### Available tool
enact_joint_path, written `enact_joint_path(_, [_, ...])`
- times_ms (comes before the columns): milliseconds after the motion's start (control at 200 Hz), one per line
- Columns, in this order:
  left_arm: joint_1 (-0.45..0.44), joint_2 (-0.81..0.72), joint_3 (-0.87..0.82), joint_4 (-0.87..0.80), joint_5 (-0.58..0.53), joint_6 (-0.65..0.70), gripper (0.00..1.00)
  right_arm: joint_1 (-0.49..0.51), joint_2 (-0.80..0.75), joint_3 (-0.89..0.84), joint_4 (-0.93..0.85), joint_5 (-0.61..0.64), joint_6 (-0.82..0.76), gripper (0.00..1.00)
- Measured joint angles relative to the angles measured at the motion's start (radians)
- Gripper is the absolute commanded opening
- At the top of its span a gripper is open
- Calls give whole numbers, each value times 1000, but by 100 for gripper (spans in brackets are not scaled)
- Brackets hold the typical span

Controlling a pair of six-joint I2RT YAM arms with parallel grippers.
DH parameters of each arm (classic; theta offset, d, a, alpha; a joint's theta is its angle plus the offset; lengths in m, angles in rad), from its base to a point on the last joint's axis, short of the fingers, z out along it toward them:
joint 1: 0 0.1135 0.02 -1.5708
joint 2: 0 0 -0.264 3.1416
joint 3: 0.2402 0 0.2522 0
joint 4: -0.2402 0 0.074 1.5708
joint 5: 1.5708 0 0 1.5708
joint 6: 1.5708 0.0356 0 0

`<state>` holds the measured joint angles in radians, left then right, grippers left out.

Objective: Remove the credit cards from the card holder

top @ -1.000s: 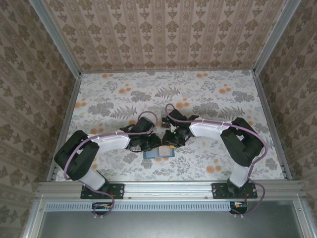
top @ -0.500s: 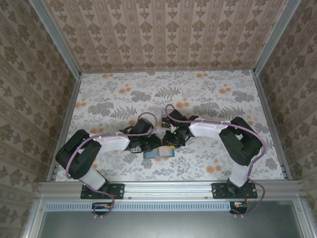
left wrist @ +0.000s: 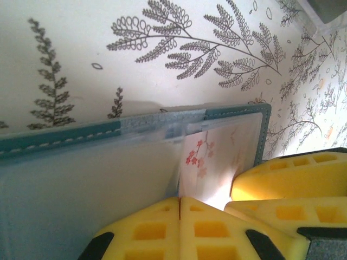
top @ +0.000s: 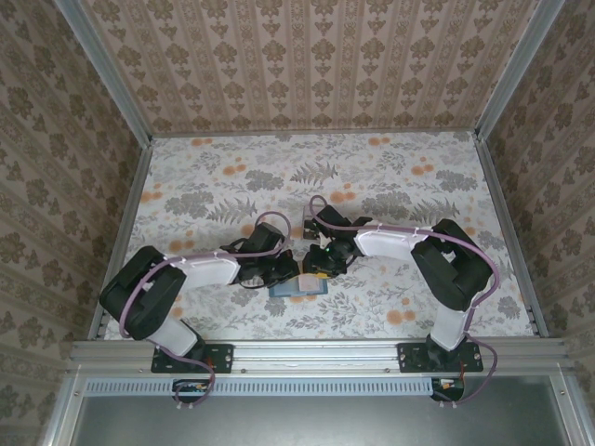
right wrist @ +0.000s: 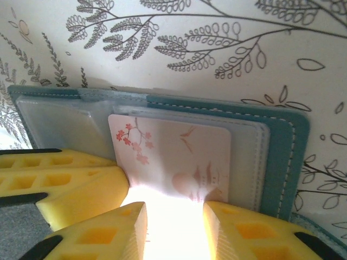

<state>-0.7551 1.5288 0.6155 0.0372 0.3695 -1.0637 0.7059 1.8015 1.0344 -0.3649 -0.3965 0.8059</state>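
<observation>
My left end effector [left wrist: 180,208] is closed, its yellow pads pressed flat together with no gap. It sits low over the open card holder [left wrist: 233,111], right at one side edge of a pale pink credit card [left wrist: 209,157]. I can't tell whether anything is caught between the pads. My right end effector [right wrist: 174,210] has its jaws apart with a bright glare in the gap. The near end of the same credit card runs in under that gap, and I can't make out whether the pads touch it. The two end effectors are just beside each other over the card holder. The credit card, printed with pink blossoms, lies on the half of the card holder that ends in the teal stitched rim, among clear pockets. From above, the card holder lies open on the floral tabletop [top: 390,177], near the middle and toward the near edge.
</observation>
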Motion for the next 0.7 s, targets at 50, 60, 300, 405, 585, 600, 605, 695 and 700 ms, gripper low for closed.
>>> enact_joint_path(50, [2,-11,-1,-13,-2,4,3,0,0,1,0,0,-2,39])
enact_joint_path(60, [3,-13,-1,-16,-2,5,2,0,0,1,0,1,-3,39])
enact_joint_path(300, [18,-93,-14,-114,-33,29,2,2,-1,5,-8,17,-20,42])
enact_joint_path(405, [24,-129,-14,-152,-43,40,2,4,-1,6,-10,21,-21,42])
enact_joint_path(585, [24,-158,8,-253,-78,77,2,4,-1,12,-21,23,-23,41])
enact_joint_path(600, [24,-158,13,-265,-81,81,2,4,-1,12,-23,23,-23,41])
enact_joint_path(605, [24,-158,14,-267,-82,82,2,4,-1,12,-23,23,-23,41])
enact_joint_path(695, [24,-157,49,-324,-98,109,2,4,-1,14,-28,24,-25,41])
enact_joint_path(700, [24,-157,51,-327,-98,110,2,4,-1,14,-28,24,-25,41])
